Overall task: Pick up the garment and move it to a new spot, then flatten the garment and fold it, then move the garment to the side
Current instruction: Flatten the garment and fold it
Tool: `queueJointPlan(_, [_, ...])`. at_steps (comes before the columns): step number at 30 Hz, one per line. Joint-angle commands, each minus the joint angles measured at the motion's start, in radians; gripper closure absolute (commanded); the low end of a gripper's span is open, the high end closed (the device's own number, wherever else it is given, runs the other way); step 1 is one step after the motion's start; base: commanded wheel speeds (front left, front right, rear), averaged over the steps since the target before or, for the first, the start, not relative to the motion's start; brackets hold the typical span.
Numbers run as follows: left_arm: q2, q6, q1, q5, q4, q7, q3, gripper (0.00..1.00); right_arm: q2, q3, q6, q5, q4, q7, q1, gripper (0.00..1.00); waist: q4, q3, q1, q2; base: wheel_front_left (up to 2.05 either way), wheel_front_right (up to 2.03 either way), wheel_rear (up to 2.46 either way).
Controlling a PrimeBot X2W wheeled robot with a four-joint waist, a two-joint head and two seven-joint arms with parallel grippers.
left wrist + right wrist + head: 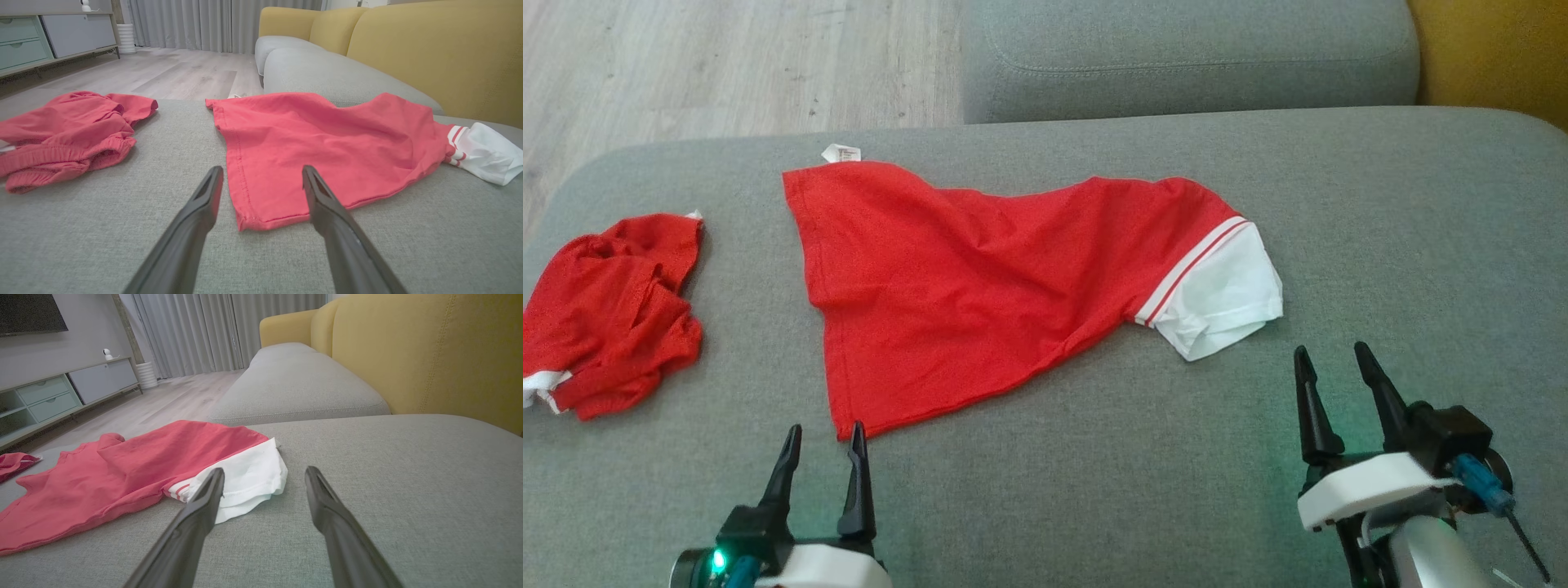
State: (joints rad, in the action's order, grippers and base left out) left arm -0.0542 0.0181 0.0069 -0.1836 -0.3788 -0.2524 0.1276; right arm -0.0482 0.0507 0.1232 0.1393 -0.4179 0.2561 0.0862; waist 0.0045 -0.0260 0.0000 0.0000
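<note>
A red garment (980,286) with a white striped sleeve (1225,298) lies loosely spread and wrinkled on the grey sofa seat (1094,490). Its near hem corner (249,222) rests just ahead of my left gripper (823,433), which stands open and holds nothing; that corner lies between the fingers (261,171) in the left wrist view. My right gripper (1333,355) is open too, just short of the white sleeve (249,477), which sits ahead and to the left of its fingers (265,473). A white label (841,153) sticks out at the garment's far edge.
A second red garment (605,314) lies crumpled at the seat's left end (69,130). Another grey cushion (1184,57) and the yellow backrest (429,355) lie beyond. Wooden floor (703,65) begins past the seat's far left edge, with a low cabinet (53,396) across the room.
</note>
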Motion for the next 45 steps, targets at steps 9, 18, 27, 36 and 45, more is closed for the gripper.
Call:
queueJointPlan(9, [0.004,0.025,-0.112,-0.049,-0.056,-0.009,-0.019,0.00,-0.002,0.014,0.008,-0.024,0.037,0.006,0.038,0.00,-0.008,-0.066,0.0000,0.0000,0.00,0.00,0.00])
queueJointPlan(18, [0.004,0.017,-0.193,-0.201,-0.235,-0.009,-0.005,0.00,-0.002,0.007,0.008,-0.043,0.043,0.006,0.066,0.00,-0.029,-0.130,0.0000,0.0000,0.00,0.00,0.00])
queueJointPlan(27, [0.004,0.062,-0.254,-0.311,-0.369,-0.009,0.071,0.00,-0.002,-0.007,0.008,-0.049,0.047,0.006,0.080,0.00,-0.032,-0.161,0.0000,0.0000,0.00,0.00,0.00])
queueJointPlan(36, [0.004,0.090,-0.316,-0.369,-0.391,-0.009,0.159,1.00,-0.003,-0.023,0.008,-0.047,0.003,0.006,0.151,0.00,-0.009,-0.191,0.0000,0.0000,0.00,0.00,0.00])
queueJointPlan(45, [0.004,0.085,-0.318,-0.335,-0.344,-0.009,0.184,1.00,-0.020,-0.061,0.008,-0.065,-0.203,0.005,0.311,0.00,0.049,-0.231,0.0000,0.0000,0.00,0.00,0.00])
